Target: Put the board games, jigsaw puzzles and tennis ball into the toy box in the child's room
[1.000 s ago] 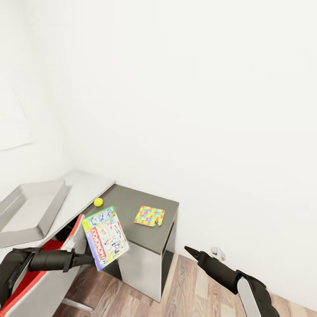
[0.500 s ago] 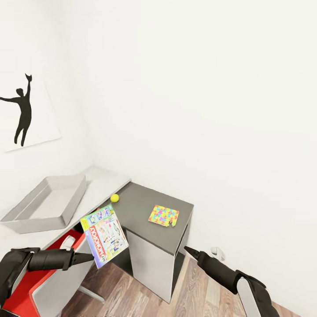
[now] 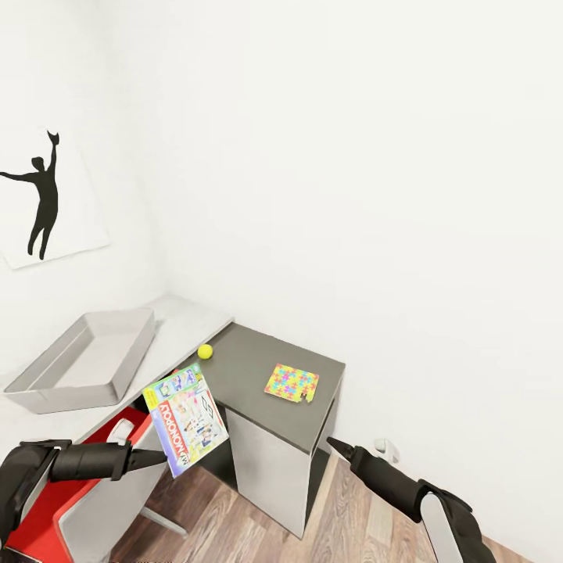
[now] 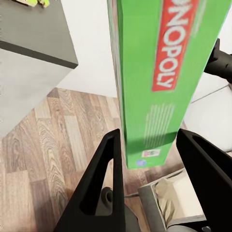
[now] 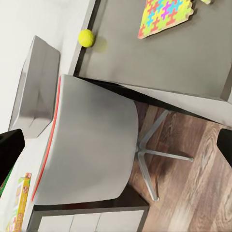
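Left gripper [image 3: 152,458] clamps the Monopoly box [image 3: 188,418] by its lower edge, lower left of frame, short of the toy box [image 3: 47,395]. Box looks stiff, light, liable to pivot. Right gripper's [image 3: 338,447] state: cannot tell.

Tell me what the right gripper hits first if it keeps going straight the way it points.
Probably the grey chair: it sits dead ahead of the right gripper, in front of the table. Depth is hard to judge.
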{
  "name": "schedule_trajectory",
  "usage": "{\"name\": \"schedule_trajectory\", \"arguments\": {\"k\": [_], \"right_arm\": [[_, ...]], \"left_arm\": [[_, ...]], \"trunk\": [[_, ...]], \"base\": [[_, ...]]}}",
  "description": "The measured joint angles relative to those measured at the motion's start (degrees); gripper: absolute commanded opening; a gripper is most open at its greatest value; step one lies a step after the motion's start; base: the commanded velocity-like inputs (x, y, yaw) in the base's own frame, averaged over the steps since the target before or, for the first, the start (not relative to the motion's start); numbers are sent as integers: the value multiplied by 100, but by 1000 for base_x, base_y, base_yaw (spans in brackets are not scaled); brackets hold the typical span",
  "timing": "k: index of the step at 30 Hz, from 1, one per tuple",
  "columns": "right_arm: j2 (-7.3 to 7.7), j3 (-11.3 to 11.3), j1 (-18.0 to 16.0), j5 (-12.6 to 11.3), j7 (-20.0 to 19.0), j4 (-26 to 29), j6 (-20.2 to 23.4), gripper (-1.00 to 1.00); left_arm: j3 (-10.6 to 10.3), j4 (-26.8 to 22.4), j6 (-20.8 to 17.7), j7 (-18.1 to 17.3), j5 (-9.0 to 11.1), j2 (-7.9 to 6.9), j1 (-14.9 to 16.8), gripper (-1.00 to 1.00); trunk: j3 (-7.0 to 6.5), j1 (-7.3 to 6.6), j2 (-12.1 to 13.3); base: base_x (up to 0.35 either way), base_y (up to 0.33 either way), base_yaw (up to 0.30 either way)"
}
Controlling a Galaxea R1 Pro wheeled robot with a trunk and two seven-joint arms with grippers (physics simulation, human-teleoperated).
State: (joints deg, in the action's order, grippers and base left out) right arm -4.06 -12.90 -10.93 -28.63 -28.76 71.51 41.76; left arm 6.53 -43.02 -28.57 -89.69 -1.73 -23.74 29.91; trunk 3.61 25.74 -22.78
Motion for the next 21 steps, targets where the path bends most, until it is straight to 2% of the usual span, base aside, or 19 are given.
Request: {"name": "schedule_trajectory", "arguments": {"k": [21], "right_arm": [[-1,9,-1,7,9,-1,0,100]], "left_arm": [[1,-1,9,-2,46,-12,-1,-100]], "trunk": [[0,0,0]], "base": [[0,0,266]]}}
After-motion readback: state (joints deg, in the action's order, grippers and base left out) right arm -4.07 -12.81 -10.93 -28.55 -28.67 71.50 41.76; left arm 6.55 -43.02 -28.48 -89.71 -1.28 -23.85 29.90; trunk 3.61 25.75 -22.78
